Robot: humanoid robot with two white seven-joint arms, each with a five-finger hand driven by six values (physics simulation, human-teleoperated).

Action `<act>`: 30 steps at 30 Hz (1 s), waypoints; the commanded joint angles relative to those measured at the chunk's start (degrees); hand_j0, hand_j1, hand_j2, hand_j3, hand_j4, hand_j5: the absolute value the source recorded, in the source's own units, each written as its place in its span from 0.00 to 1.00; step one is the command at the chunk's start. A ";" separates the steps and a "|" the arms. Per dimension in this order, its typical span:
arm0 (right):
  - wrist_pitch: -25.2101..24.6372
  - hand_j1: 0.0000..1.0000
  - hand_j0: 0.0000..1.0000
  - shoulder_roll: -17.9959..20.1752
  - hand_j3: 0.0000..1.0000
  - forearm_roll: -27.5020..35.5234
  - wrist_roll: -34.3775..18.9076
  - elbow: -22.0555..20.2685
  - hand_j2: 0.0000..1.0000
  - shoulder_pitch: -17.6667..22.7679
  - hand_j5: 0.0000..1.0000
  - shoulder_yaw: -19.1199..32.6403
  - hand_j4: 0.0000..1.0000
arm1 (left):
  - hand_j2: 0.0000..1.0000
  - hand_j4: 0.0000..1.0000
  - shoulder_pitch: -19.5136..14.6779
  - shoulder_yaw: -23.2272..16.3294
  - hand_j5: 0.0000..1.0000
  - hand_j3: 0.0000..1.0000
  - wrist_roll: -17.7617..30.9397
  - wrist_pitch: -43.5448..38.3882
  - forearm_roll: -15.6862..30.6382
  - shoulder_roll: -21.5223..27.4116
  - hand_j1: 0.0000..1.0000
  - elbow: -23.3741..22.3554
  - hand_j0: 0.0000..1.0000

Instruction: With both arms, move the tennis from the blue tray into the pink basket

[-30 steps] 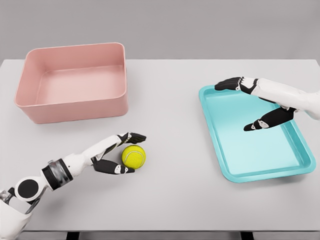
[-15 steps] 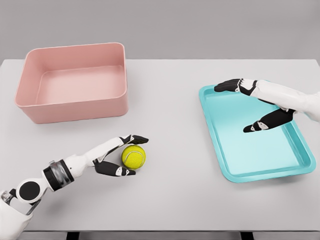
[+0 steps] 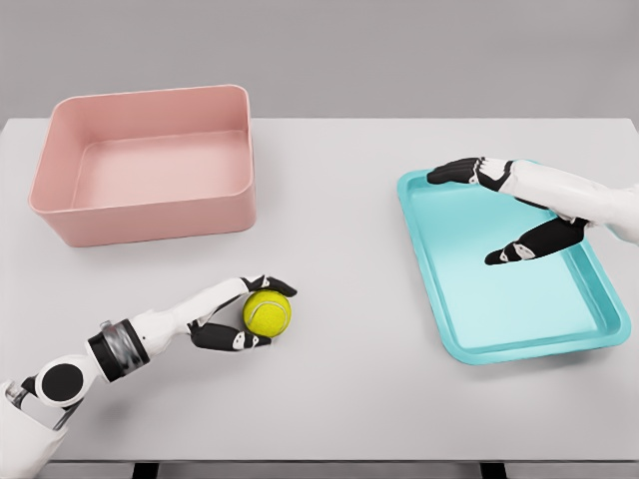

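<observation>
The yellow tennis ball (image 3: 269,312) lies on the white table, left of the middle, near the front. My left hand (image 3: 256,313) comes in from the lower left and is curled on the ball, with its fingers (image 3: 268,284) over the top and the thumb under the near side. The pink basket (image 3: 60,218) stands at the back left with nothing in it. The blue tray (image 3: 519,339) lies at the right and holds nothing. Over its far left part hovers my right hand (image 3: 467,216), spread open and empty.
The bare table top (image 3: 339,239) stretches between the basket and the tray. The basket's near wall stands a short way behind the ball. The table's front edge runs along the bottom of the view.
My left hand's fingers have curled in from open around the ball to pressing on its top and near side. The ball has stayed in place. The right hand has barely moved.
</observation>
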State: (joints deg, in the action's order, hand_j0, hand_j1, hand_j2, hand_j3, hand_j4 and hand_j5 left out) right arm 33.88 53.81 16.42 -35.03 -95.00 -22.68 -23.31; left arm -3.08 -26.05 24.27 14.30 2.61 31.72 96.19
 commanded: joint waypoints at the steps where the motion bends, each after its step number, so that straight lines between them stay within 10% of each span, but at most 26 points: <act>1: -0.04 1.00 1.00 0.06 1.00 0.46 0.03 0.17 1.00 0.00 1.00 0.02 1.00 | 0.58 0.58 0.00 0.04 0.58 0.58 -0.01 1.08 0.03 0.01 0.58 -0.04 0.58; 30: -1.54 1.00 1.00 -0.02 1.00 0.99 0.03 -4.58 1.00 1.49 1.00 4.24 1.00 | 0.49 0.49 -3.25 7.07 0.49 0.49 0.07 7.41 5.48 0.54 0.49 4.97 0.49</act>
State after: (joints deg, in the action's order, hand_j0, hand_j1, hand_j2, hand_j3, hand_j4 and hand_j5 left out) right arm 32.75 53.91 16.94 -35.03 -99.62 -21.18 -19.36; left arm -6.42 -19.36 24.38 20.99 7.41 32.21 101.02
